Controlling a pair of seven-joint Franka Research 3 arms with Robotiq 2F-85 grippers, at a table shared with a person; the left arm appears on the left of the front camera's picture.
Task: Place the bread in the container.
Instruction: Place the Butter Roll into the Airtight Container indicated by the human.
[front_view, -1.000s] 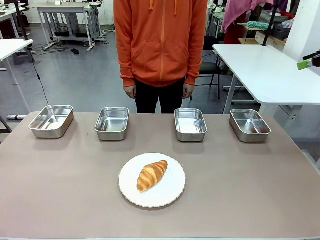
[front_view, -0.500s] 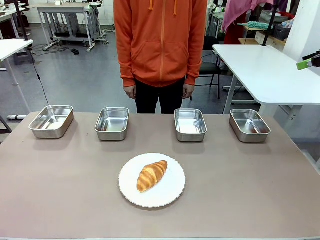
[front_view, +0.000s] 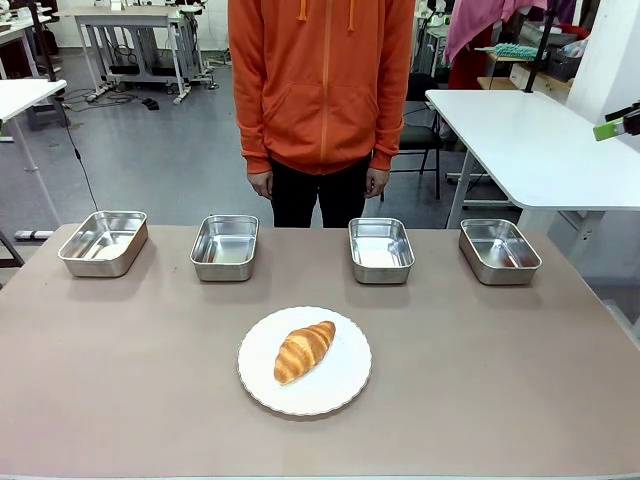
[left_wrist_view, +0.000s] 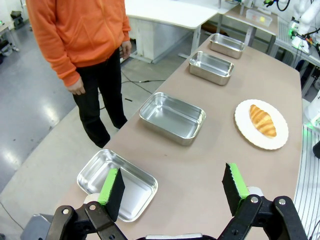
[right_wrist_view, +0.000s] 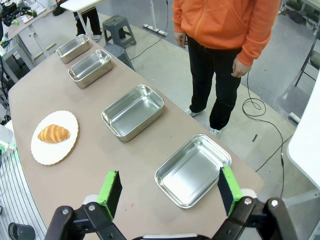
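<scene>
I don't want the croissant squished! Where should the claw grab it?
Probably the thick middle of the croissant, pinched across its narrow width, coming straight down from above. It lies flat and slanted on the plate, and its thin pointed ends look easier to break.

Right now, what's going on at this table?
Nothing is being handled yet. The bread lies on the white plate near the middle of the table. Four steel containers sit in a row along its far edge, all looking empty. The person stands behind them, hands down. The left gripper and the right gripper are open and hold nothing, raised above opposite ends.
</scene>
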